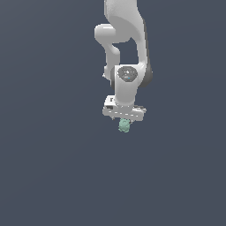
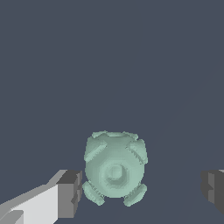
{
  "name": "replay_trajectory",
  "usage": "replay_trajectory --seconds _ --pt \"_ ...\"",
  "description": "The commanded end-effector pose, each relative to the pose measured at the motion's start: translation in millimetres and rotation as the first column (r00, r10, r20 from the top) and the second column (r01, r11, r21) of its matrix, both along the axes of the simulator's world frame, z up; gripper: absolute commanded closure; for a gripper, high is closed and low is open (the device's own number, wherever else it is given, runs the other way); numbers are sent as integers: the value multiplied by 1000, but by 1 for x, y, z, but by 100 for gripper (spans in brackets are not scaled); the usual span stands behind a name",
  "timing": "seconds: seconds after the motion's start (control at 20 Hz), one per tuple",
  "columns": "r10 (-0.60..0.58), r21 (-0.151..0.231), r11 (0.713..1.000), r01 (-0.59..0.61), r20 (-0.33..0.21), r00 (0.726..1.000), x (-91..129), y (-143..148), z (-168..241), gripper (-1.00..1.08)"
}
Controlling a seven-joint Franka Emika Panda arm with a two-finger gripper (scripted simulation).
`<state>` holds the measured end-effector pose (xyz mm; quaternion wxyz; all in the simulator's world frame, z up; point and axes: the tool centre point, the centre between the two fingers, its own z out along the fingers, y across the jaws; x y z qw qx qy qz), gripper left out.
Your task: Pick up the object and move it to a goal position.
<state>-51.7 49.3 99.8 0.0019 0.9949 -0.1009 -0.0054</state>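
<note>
White arm [image 1: 128, 44], dark-padded claw [image 2: 140, 190]

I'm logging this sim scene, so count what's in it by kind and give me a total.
Pale teal-green lumpy object: 1, between the fingers
White robot arm: 1
Gripper: 1, its two dark fingertips spread wide, one close beside the object, the other well clear of it
Total: 3
</note>
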Motion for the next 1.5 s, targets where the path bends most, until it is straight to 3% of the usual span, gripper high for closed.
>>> replay_trajectory --seconds 0.0,0.6,1.35,1.4,1.45 --pt "-20 1 1000 20 5 1000 -4 8 -4 -92" --pt "-40 2 999 40 10 999 -9 18 -13 -92" --pt "-43 3 999 43 11 999 -10 19 -60 -92" --pt "-43 3 999 43 11 999 -10 19 -60 108" --pt "-43 3 999 43 11 999 -10 19 -60 108"
